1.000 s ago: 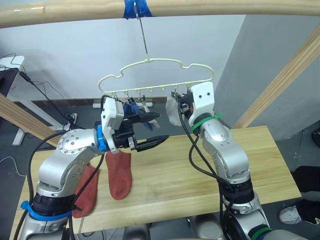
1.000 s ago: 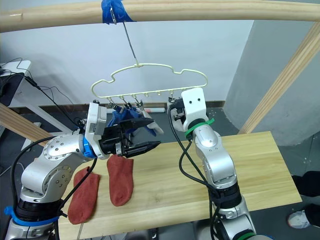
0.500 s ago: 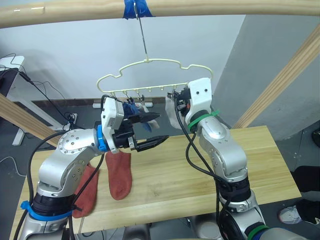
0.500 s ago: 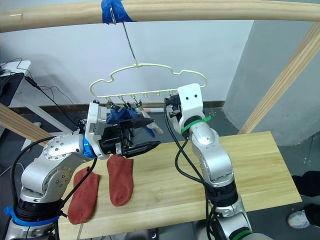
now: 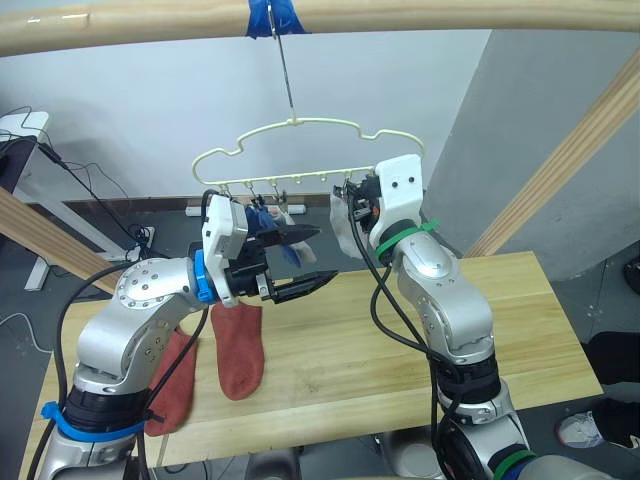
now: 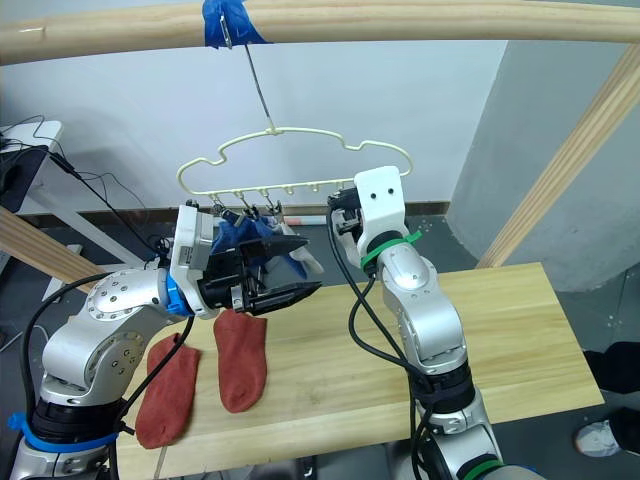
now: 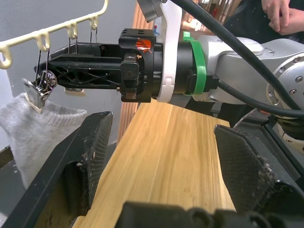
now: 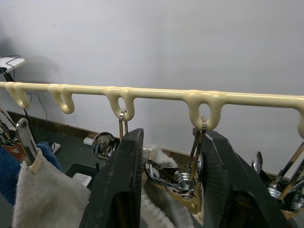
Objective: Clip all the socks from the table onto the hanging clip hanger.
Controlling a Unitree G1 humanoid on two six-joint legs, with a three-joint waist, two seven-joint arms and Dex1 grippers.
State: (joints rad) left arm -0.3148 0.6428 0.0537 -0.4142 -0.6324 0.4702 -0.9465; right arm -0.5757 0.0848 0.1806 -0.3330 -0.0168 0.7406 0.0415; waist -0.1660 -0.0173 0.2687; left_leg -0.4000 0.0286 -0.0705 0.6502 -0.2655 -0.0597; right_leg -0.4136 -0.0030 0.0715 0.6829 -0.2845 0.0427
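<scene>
Socks [image 5: 240, 350] on table [image 5: 400, 340]; left end effector [image 5: 300, 262] agape, right end effector [image 8: 173, 190] straddling clip [image 8: 178, 178].

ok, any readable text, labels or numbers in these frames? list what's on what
None readable.
Clip hanger, its clips and the socks: no print.
Blue tape on the top pole: blank.
Right gripper housing, seen from the left wrist: a small orange mark, too small to read.
Table: bare wood, no markings.

Our arms are silver-grey with white wrist housings, black cables, black fingers [image 5: 300, 287], a blue left band and green right band.
</scene>
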